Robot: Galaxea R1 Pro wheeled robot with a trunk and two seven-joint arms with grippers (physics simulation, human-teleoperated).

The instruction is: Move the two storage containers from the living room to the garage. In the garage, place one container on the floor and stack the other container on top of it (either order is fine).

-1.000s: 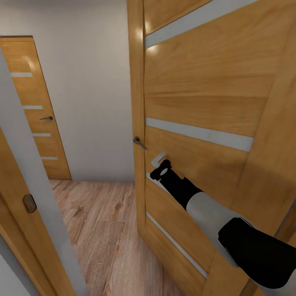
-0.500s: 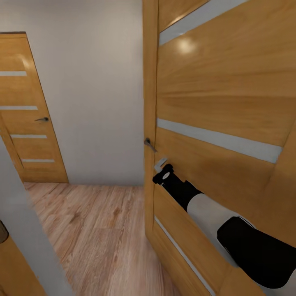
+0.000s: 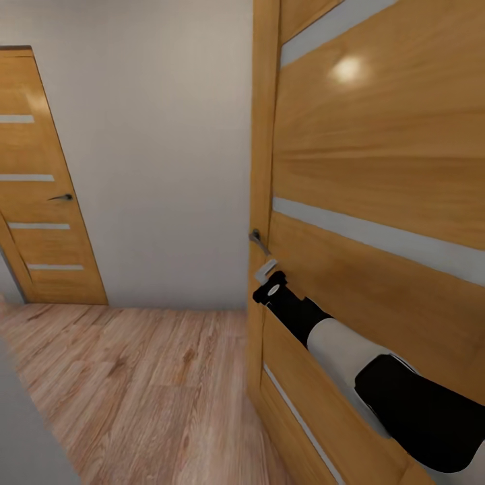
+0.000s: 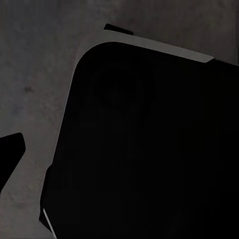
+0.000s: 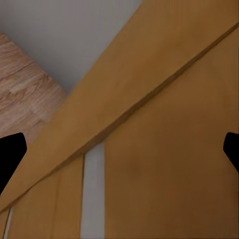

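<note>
The two storage containers are out of view. My right arm reaches forward, and its gripper (image 3: 267,271) sits against the face of an open honey-brown wooden door (image 3: 377,175), just under the door's metal handle (image 3: 256,240). In the right wrist view the right gripper (image 5: 119,157) is open, with both dark fingertips (image 5: 10,157) far apart and the door panel close in front. In the left wrist view the left gripper (image 4: 119,159) points down at dark grey mottled concrete floor (image 4: 40,59) and a black part of my own body (image 4: 149,149). One fingertip (image 4: 10,154) shows at the edge, set wide as on the open right gripper.
Beyond the doorway lies light wood-plank flooring (image 3: 135,377), a plain pale wall (image 3: 162,168) and a second, closed wooden door (image 3: 40,202) at the far left. A grey door-frame edge (image 3: 27,431) cuts the near left corner. The open door stands close on my right.
The whole head view has shifted, so the camera moved: the near left door frame has slid almost out of the picture. The right gripper stays by the door handle.
</note>
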